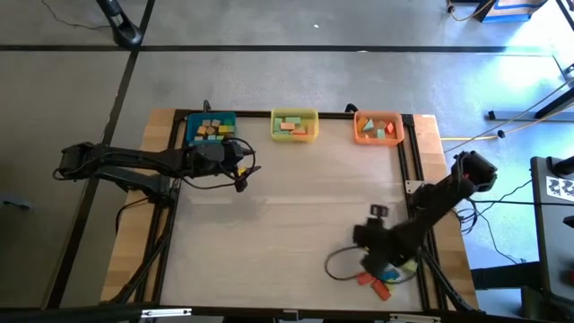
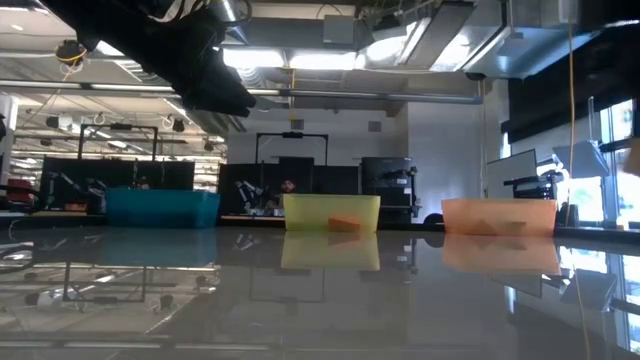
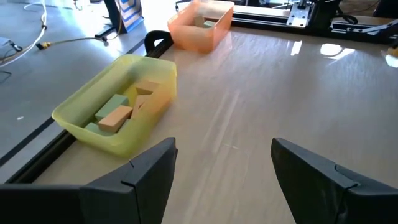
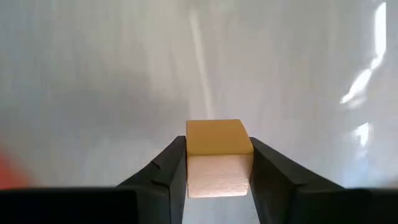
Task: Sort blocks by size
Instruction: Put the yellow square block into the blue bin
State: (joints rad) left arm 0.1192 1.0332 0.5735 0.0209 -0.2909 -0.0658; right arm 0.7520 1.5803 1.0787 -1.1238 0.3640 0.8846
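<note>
Right claw (image 4: 217, 171) is clamping a tan cube (image 4: 217, 155), yellow-tan top face, paler front, low centre of frame. Left claw (image 3: 224, 165) is sitting apart.

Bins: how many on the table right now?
3, in a row along the table's far edge in the high view: blue bin by the left gripper, yellow bin in the middle, orange bin toward the right. All hold blocks.
</note>
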